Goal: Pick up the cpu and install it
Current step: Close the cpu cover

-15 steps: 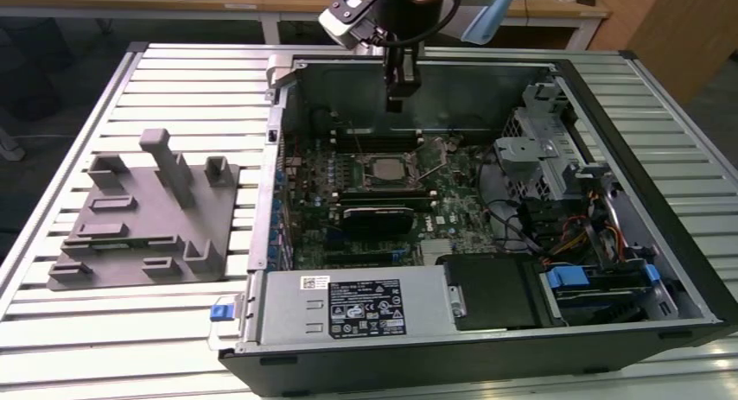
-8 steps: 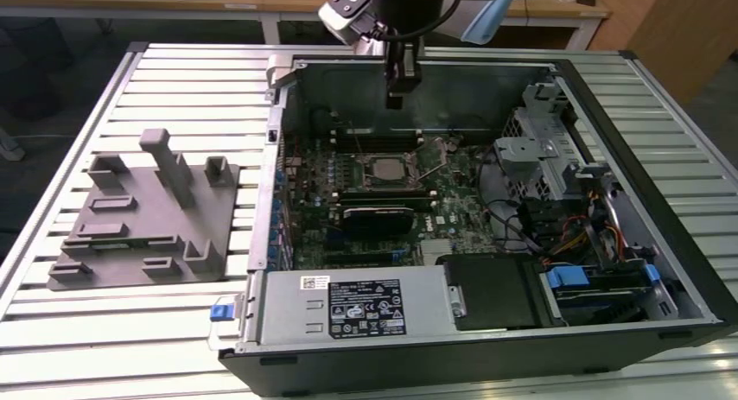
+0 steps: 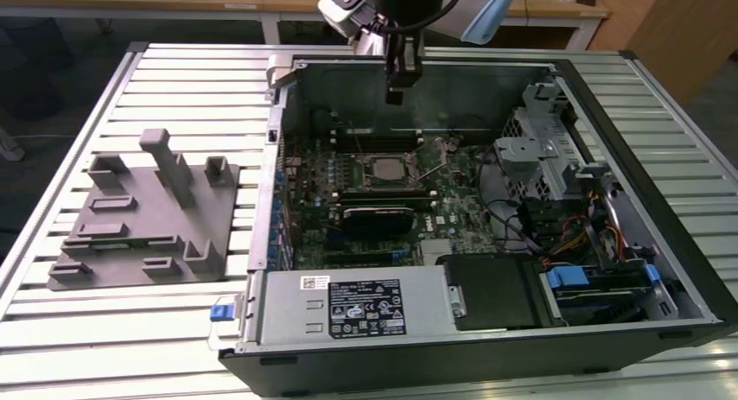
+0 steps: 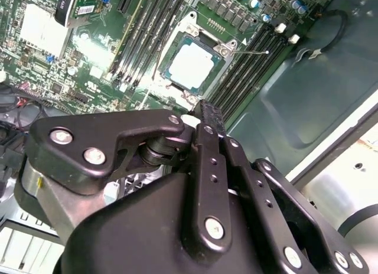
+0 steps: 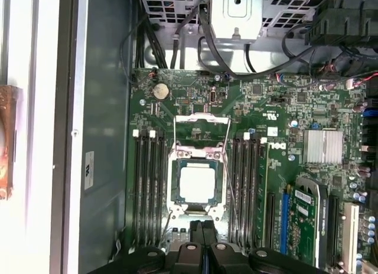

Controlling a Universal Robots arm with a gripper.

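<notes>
The cpu [image 5: 196, 184] lies flat inside the black socket frame [image 5: 175, 185] on the motherboard [image 5: 260, 108]. Its pale metal top faces up, and it looks level and square to the frame. The hinged metal plate [image 5: 201, 121] of the socket stands open just beside it, and the thin lever [image 4: 255, 49] is not latched; it sticks out over the memory slots [image 5: 147, 179] that run along both sides of the socket.

Your gripper [image 5: 201, 225] hangs above the board, apart from the chip and touching nothing. Its two fingers are pressed together and there is nothing between them. In the exterior view it is over the open computer case [image 3: 645, 141], close to the far wall. The grey tray [image 3: 127, 236] with the upright posts stands on the table [image 3: 69, 314], at the exterior view's left of the case, and I see no chip on it.

In my judgement the picking and the placing are done, and the step in hand is the locking of the socket, because the chip is seated but the plate is up. I think any move here calls for a slow, straight approach with a light touch. The chip must not shift in its seat, and the closed fingers must keep off the memory slots and the small parts around the socket.
</notes>
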